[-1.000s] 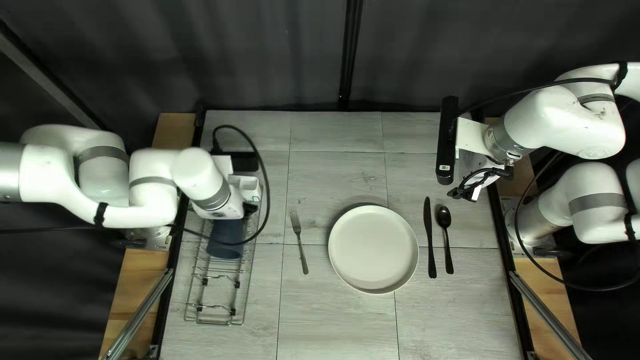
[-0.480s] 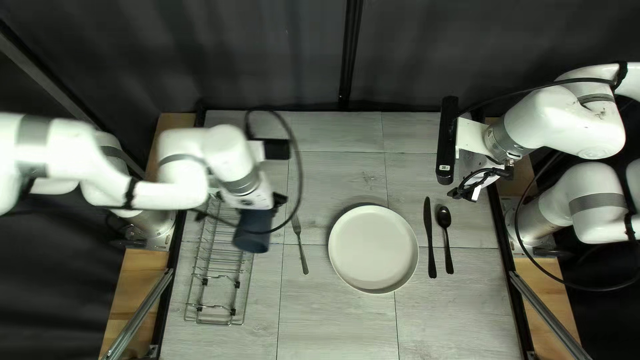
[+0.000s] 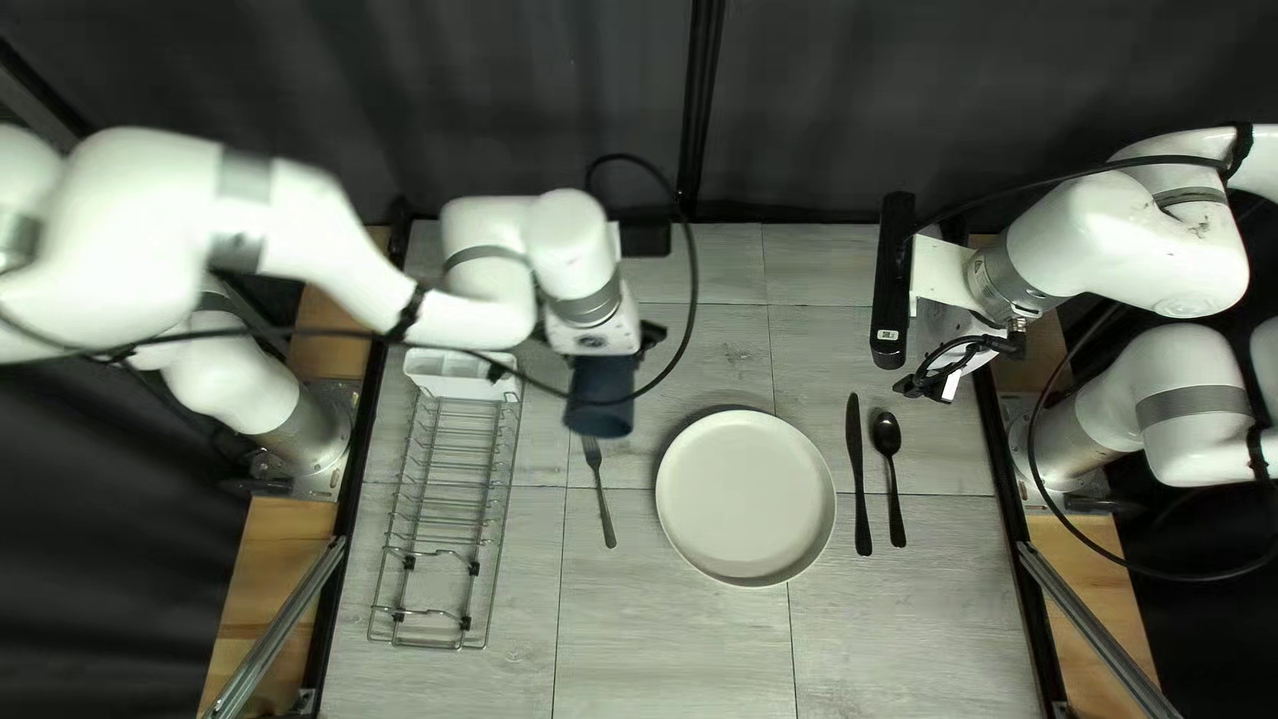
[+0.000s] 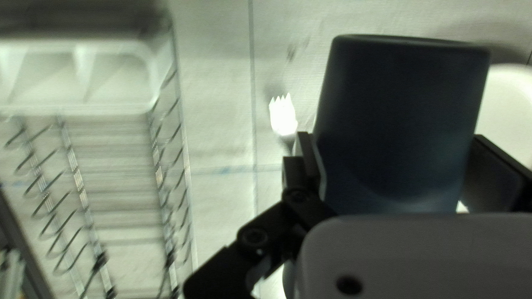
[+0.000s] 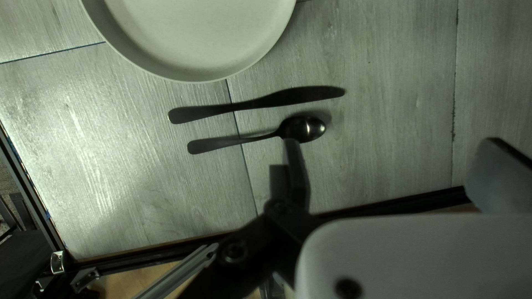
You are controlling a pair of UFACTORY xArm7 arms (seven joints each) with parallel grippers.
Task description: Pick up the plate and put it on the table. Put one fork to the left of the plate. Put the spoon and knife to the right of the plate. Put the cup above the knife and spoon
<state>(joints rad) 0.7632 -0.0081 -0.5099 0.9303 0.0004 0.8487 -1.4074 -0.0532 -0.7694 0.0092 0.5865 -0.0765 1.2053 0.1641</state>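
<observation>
Here's the pale grey, wood-grained table (image 3: 679, 653), seams running through it, dark curtain (image 3: 533, 107) beyond and bare wooden strips (image 3: 1092, 573) along both sides. Over it, the left gripper (image 3: 595, 333) has its fingers pressed to both sides of the dark blue cup (image 3: 599, 402), the cup clamped between them! Beside that gripper, toward its own arm's base, is the wire rack (image 3: 449, 460) with its white holder (image 3: 459, 374).

Across the table, the right gripper (image 3: 943, 384) has its fingers standing well apart, nothing between them. The spoon (image 5: 302, 128) lies ahead of it, just beyond one fingertip in its wrist view; then comes the knife (image 5: 288, 98), and farther ahead the plate (image 5: 194, 33), cut off by that view's edge.

The left gripper and cup hide most of the fork's handle in the left wrist view, and only a slice of plate peeks out past the cup. From above, the tips of the fork (image 3: 594, 453) seem to be tucked behind the cup, though the overlap is tight. But the left wrist view shows every tine, plus the holder's compartments! The top left view answers with the full plate between fork and knife, spoon on the knife's far side.
</observation>
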